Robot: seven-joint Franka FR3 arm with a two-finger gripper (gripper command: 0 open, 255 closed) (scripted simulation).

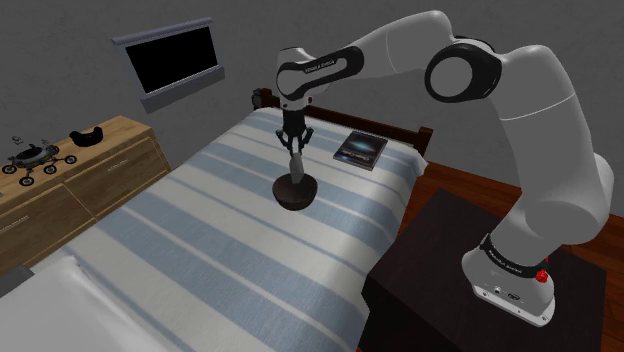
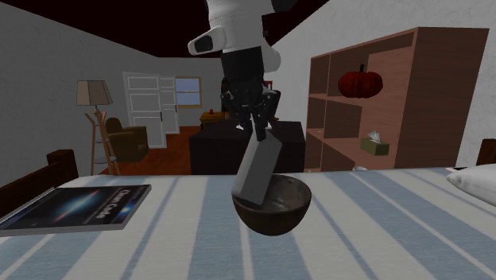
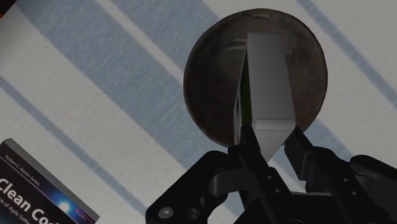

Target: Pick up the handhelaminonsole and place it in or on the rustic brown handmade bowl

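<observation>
You're seeing the gripper clamping the top end of the handheld console, a plain grey slab with a green strip along one side. The slab is hanging tilted, and its lower end is reaching down to rim level of the dark brown bowl. You can't tell whether it's touching the bowl.

The bowl is sitting upright around mid-width of the bed, toward the end with the dark wooden board. It's well in from both long edges, with bare striped cover all round it. A book is lying flat near the corner by that board, on the stand's side, apart from the bowl. A white pillow is lying at the second exterior view's right edge.

The cover is showing blue and white stripes. The dark stand is sitting just beside one long edge. Past the other long edge you're getting a wooden dresser carrying a toy rover, with a black screen on the grey wall above. Beyond the arm in the second exterior view, a brown shelf unit is holding a pumpkin and a tissue box. A floor lamp, an armchair and a white door are standing farther back.
</observation>
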